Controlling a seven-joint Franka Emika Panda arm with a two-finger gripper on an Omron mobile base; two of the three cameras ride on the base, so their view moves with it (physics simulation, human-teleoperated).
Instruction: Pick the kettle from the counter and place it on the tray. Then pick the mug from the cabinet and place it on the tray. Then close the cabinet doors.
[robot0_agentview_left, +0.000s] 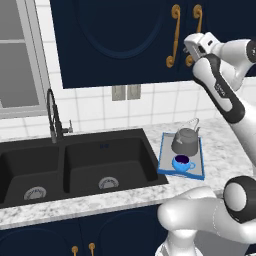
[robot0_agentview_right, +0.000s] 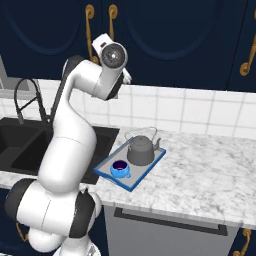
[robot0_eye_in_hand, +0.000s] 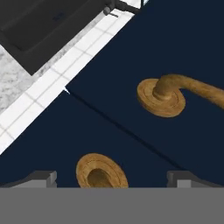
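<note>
Jaws spread open against the tall navy cabinet doors (robot0_agentview_left: 120, 40), straddling a curved brass handle (robot0_eye_in_hand: 101, 171); press squarely until flush.

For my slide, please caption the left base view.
Grey metal kettle and blue mug on blue-rimmed tray; pincer at brass handles.

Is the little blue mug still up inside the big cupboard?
No, the mug sits on the tray on the counter, right in front of the kettle.
</note>
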